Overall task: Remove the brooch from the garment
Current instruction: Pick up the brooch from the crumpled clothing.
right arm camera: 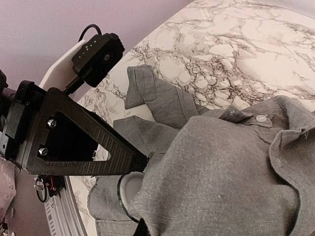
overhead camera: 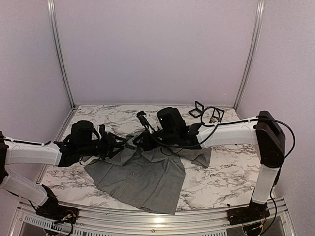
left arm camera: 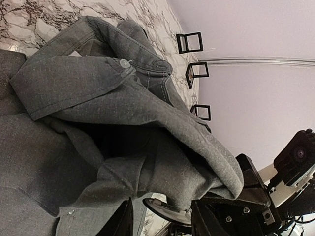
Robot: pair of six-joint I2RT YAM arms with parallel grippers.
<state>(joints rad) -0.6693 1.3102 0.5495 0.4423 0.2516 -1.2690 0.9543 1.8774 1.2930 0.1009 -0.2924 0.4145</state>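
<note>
As it lies now, garment: one, grey, spread on tabletop, collar end raised.
Left fingers: parted, grey cloth beyond.
Right fingers: clenched on garment.
Black frames: three, standing.

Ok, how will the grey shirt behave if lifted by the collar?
Likely floppy: the shirt sags in folds where the right gripper pinches it. Probably light; thin cloth bunches easily. Pushed, it should wrinkle on the marble table, not slide whole.
</note>
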